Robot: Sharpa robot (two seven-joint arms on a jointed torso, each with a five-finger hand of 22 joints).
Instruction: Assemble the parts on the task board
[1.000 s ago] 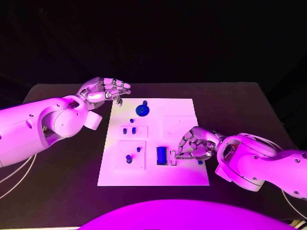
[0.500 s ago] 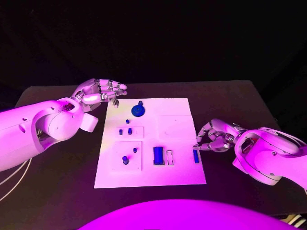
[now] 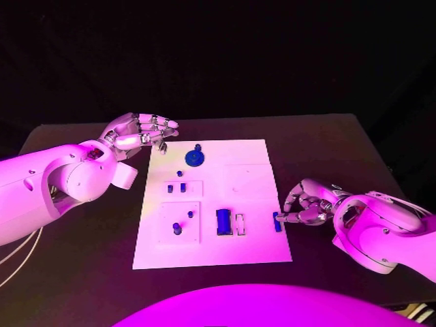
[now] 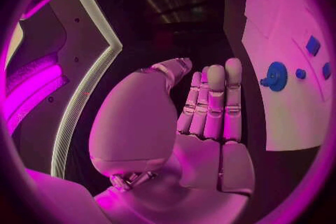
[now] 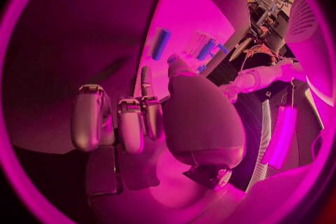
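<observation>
Two white arms reach over our black bench [image 3: 80, 272], and the white task board [image 3: 253, 238] lies flat in the middle of it. Our left hand [image 3: 139, 133] hangs just past the board's far left corner. It touches nothing. In the left wrist view its fingers [image 4: 213, 101] stand straight and close together with nothing in them. Our right hand [image 3: 304, 202] sits at the board's right edge. Its fingertips hover over a small blue bar [image 3: 277, 221] that lies near that edge.

On the board we see a round blue gear [image 3: 195, 157] at the far end, with a tiny blue piece just on our side of it. Two small blue pegs [image 3: 177, 187] stand side by side in a raised square. Nearer to us, another raised square holds two more blue bits [image 3: 182, 223]. A wide blue block [image 3: 222, 222] sits beside a pale slot [image 3: 240, 224]. Nothing stands between our hands and the parts.

The left wrist view shows the teeth of the gear [image 4: 275, 76], which the head view does not. The right wrist view shows the blue block [image 5: 162, 43] beyond our curled fingers [image 5: 131, 123].

One second ago our right hand was just right of the slot. Now it has moved out to the board's right edge. Our left hand has stayed in its place.
</observation>
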